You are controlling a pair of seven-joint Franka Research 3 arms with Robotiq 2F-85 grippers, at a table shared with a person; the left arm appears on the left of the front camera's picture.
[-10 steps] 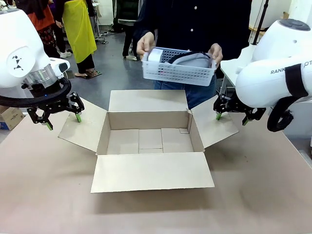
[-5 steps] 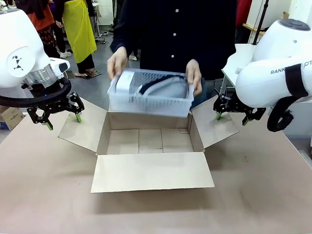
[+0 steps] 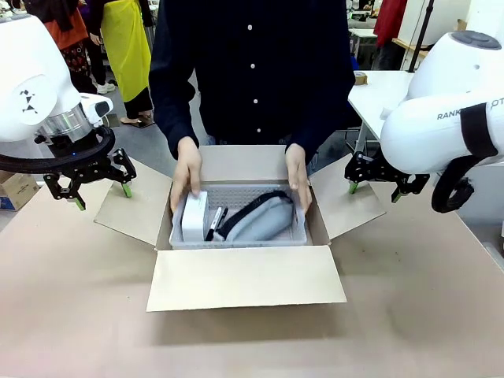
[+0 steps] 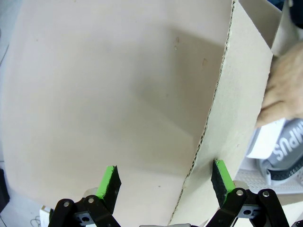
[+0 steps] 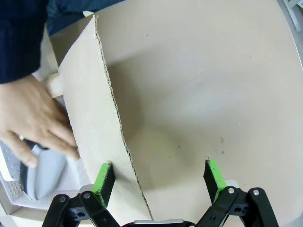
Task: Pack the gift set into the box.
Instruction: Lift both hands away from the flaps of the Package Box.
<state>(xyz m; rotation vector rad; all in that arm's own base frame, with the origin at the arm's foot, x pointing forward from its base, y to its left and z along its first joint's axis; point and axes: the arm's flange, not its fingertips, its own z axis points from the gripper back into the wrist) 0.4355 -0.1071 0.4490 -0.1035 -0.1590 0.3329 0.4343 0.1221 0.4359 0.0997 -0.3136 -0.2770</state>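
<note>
The brown box (image 3: 244,277) stands open in the middle of the table with its four flaps spread. A person's hands (image 3: 186,169) hold the gift set's pale grey tray (image 3: 236,239) by both ends, low inside the box. In it lie a white box (image 3: 194,216), a black pen (image 3: 213,224) and a grey pouch (image 3: 262,220). My left gripper (image 3: 101,197) hovers open over the left flap's outer edge (image 4: 236,94), which runs between its fingers (image 4: 110,179). My right gripper (image 3: 372,191) hovers open over the right flap (image 5: 85,94). A hand (image 5: 33,118) rests at each end of the tray.
The brown table top (image 3: 409,315) lies bare around the box. The person stands close against the table's far edge behind the box. A small carton (image 3: 16,189) sits off the table at the left, and other people stand farther back.
The person has lowered the tray from chest height, over the back flap, down into the box. Both arms have stayed still with grippers open.
</note>
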